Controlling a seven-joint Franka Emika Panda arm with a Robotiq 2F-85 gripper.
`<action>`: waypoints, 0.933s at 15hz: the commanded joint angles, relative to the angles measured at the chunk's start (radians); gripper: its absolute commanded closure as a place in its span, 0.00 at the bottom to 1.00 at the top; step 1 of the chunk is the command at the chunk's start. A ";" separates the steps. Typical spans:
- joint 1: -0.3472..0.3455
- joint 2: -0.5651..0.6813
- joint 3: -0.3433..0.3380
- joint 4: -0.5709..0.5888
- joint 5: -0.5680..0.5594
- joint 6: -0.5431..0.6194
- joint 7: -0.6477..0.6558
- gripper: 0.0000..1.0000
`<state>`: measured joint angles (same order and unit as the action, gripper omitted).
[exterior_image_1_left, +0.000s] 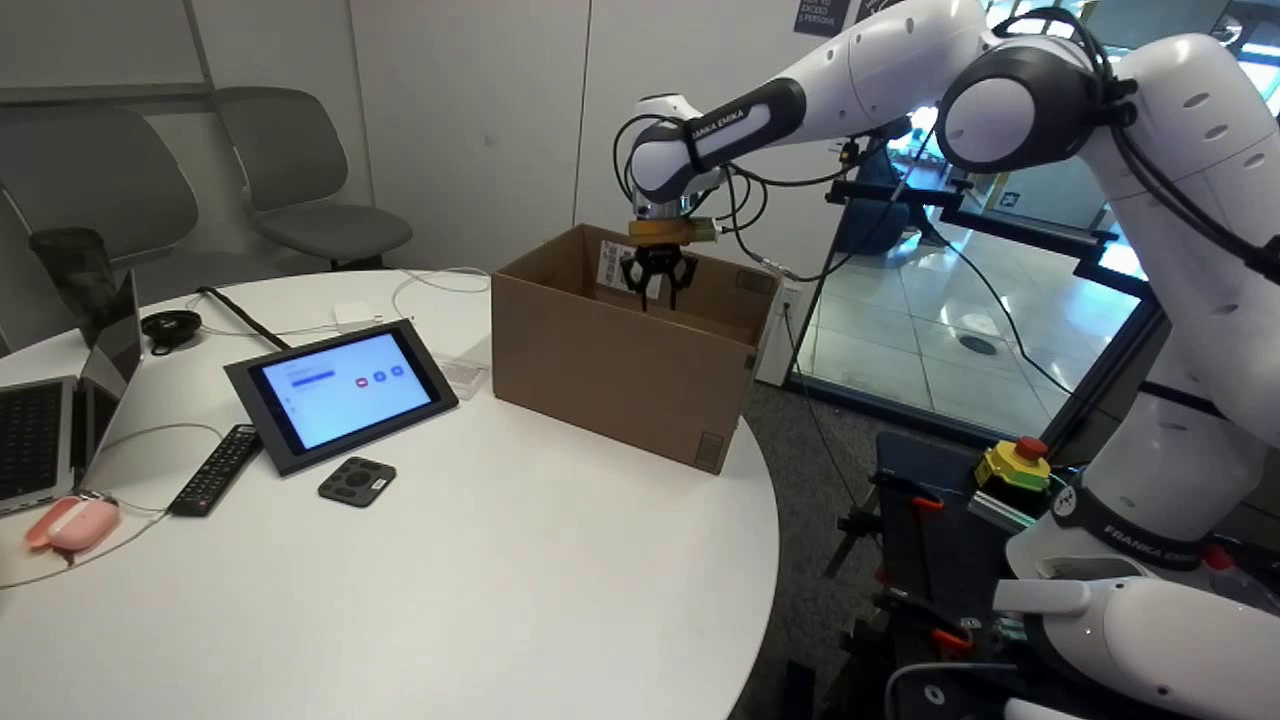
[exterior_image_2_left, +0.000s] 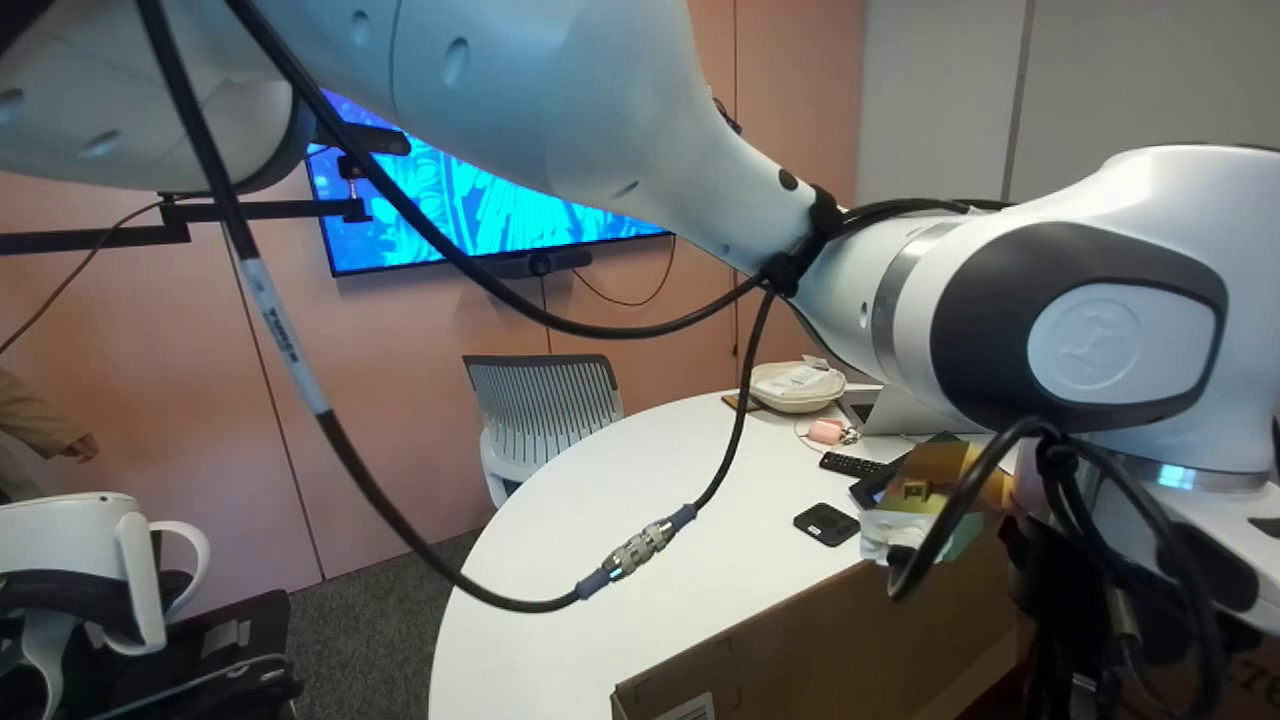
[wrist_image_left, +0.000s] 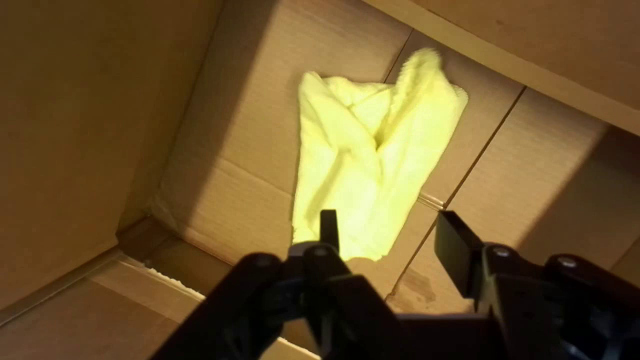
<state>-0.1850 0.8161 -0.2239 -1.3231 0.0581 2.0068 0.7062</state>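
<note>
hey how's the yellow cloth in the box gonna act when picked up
The yellow cloth will probably hang limp, given its soft folds. It's likely light, as the layers look thin. Lying flattish in the box, it seems unlikely to roll.

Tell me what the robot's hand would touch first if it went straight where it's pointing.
Aimed down into the box, the hand would probably meet the yellow cloth first, though depth is unclear.

Free room between box walls
</note>
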 joint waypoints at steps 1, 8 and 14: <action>-0.015 0.030 0.003 0.076 0.029 -0.043 0.003 0.16; 0.016 -0.130 0.035 -0.044 0.019 -0.035 -0.098 0.00; 0.100 -0.400 0.102 -0.277 -0.010 -0.049 -0.313 0.00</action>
<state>-0.1279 0.5844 -0.1414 -1.4287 0.0651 1.9577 0.4858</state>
